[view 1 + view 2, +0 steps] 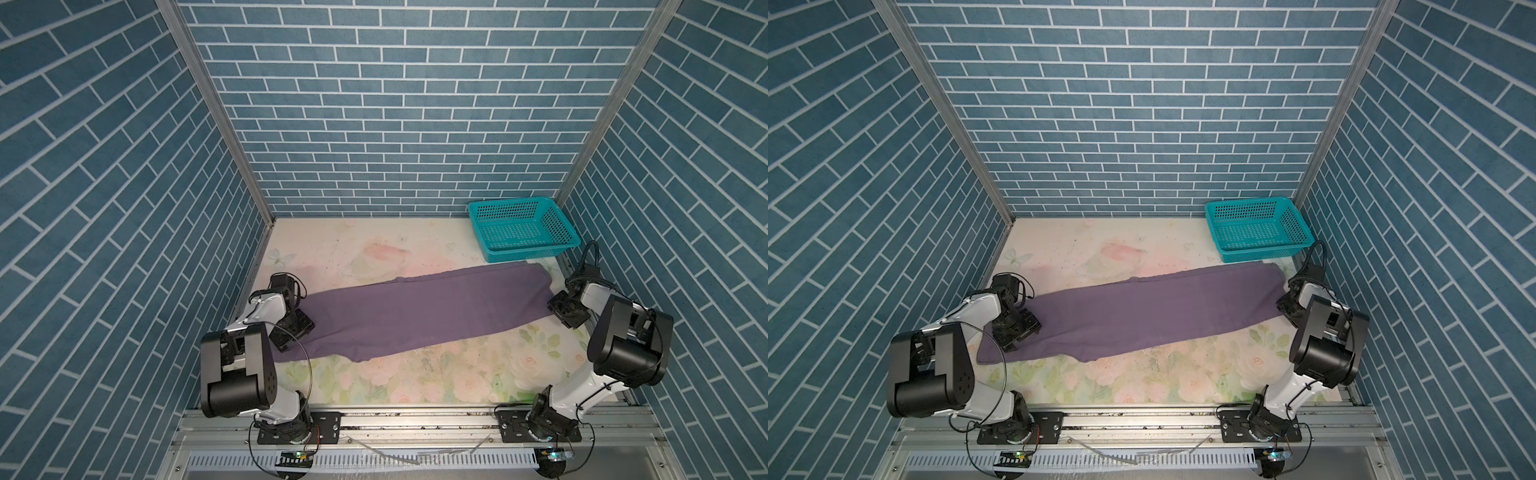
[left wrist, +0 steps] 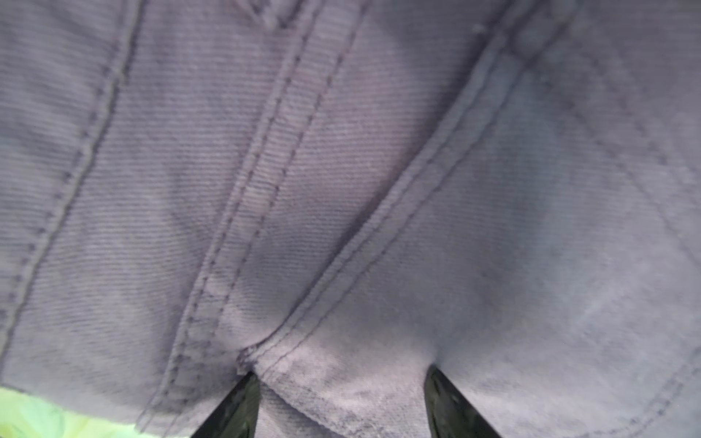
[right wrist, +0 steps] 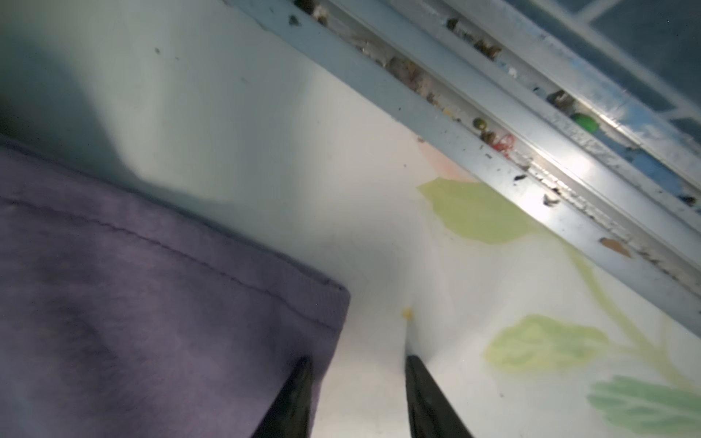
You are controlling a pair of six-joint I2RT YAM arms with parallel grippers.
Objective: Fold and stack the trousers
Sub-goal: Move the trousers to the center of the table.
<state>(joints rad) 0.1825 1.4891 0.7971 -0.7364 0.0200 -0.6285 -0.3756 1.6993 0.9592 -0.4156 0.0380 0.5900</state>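
Observation:
The purple trousers (image 1: 415, 316) lie flat in a long band across the floral table, also seen as trousers (image 1: 1142, 316). My left gripper (image 1: 291, 328) sits low on their left end. In the left wrist view the left gripper (image 2: 341, 379) stands open, both fingertips (image 2: 248, 383) resting on seamed fabric (image 2: 341, 189). My right gripper (image 1: 563, 311) is at the trousers' right end. The right wrist view shows the right gripper (image 3: 356, 362) open, one finger over the hem corner (image 3: 189, 322) and the other on bare table. Nothing is clamped.
A teal mesh basket (image 1: 521, 228) stands empty at the back right corner, just behind the trousers' right end, also seen as basket (image 1: 1258, 228). The floral table (image 1: 415, 374) is ringed by blue brick walls. An aluminium rail (image 3: 531, 151) runs close beside my right gripper.

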